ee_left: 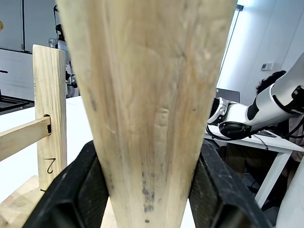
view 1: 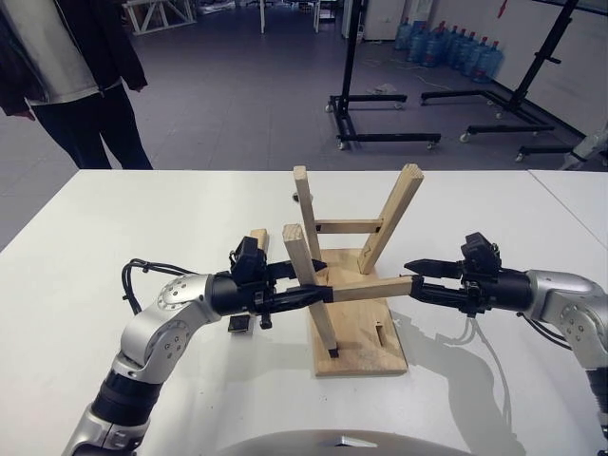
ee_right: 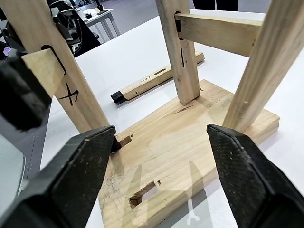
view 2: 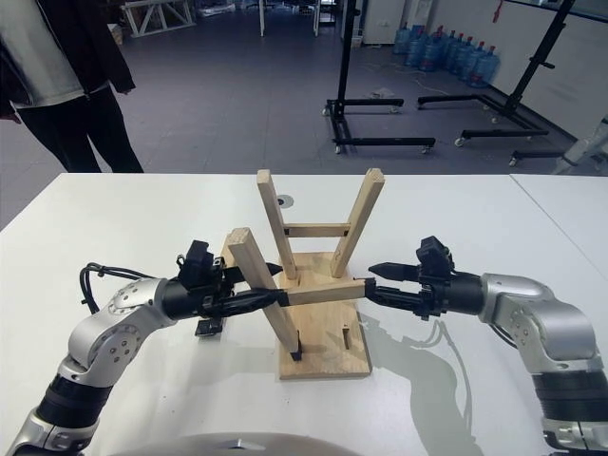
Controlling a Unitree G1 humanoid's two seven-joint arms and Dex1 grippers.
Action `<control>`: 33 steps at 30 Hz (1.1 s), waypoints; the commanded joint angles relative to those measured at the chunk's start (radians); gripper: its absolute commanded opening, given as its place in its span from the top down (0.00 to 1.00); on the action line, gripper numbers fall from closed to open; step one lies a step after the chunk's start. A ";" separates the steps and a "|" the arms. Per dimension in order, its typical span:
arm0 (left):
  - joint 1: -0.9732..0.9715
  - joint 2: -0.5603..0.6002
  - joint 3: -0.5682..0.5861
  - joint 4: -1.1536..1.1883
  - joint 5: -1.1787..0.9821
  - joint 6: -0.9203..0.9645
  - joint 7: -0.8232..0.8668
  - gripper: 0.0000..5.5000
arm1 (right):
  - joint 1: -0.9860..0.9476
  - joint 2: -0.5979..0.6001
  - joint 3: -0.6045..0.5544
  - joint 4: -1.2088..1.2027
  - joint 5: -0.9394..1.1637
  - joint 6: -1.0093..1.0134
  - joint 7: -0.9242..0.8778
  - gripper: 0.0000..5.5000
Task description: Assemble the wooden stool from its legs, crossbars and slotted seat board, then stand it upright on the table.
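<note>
Legs (view 1: pixel 391 217) — two — in seat board (view 1: pixel 366 356) slots

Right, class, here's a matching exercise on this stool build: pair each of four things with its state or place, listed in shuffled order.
Things:
1. seat board
2. near leg
3. loose leg
4. right gripper

States:
A. open, fingers apart
B. flat on the table, slots facing up
C. clamped in the left gripper
D. lying on the table beside the board

Pairs: 1-B, 2-C, 3-D, 4-A
</note>
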 commanded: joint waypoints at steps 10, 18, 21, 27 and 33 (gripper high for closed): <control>-0.088 0.053 0.048 0.039 0.037 0.032 -0.025 0.63 | -0.019 0.007 0.035 0.010 -0.059 -0.028 -0.023 0.36; -0.120 0.069 0.039 0.067 0.055 0.049 -0.072 0.63 | 0.001 0.147 0.181 0.073 -0.308 -0.275 -0.171 0.36; -0.132 0.085 0.032 0.073 0.063 0.062 -0.099 0.63 | 0.040 0.179 0.241 0.056 -0.374 -0.322 -0.205 0.36; -0.248 0.203 0.000 0.113 0.091 0.123 -0.252 0.63 | 0.148 0.164 0.456 0.036 -0.653 -0.382 -0.340 0.36; -0.345 0.201 -0.024 0.176 0.115 0.130 -0.321 0.63 | 0.155 0.181 0.519 0.027 -0.670 -0.368 -0.404 0.36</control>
